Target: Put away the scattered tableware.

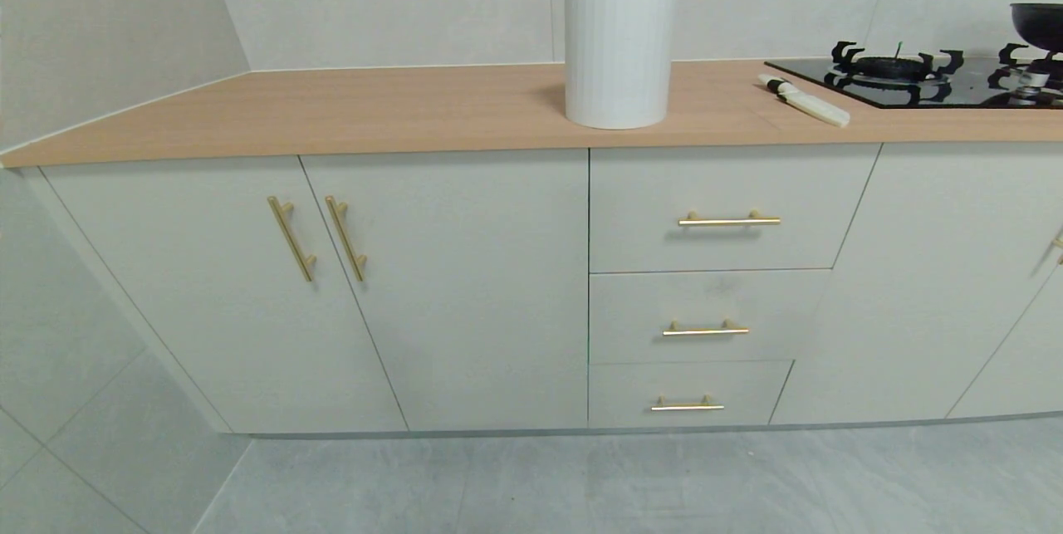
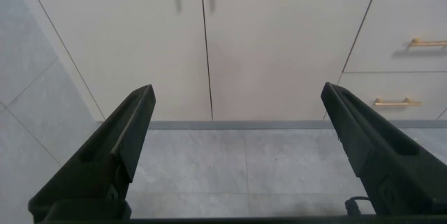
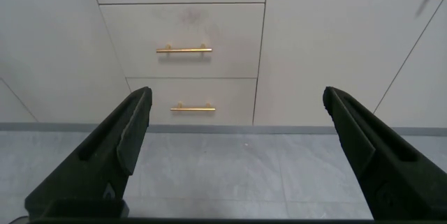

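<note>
**Both hands apart, utensil on the desk**

A cream utensil (image 1: 804, 100) with a dark band lies on the wooden desk (image 1: 374, 106), between the white ribbed canister (image 1: 619, 40) and the black hob (image 1: 922, 81) at the right. The left hand (image 2: 236, 95) and right hand (image 3: 236, 95) hang low before the cabinets, fingers spread wide, holding nothing.

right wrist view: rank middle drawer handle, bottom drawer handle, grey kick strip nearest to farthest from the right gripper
1. middle drawer handle, uppermost, looks largest
2. bottom drawer handle, just below it
3. grey kick strip, lowest, at floor level
</note>
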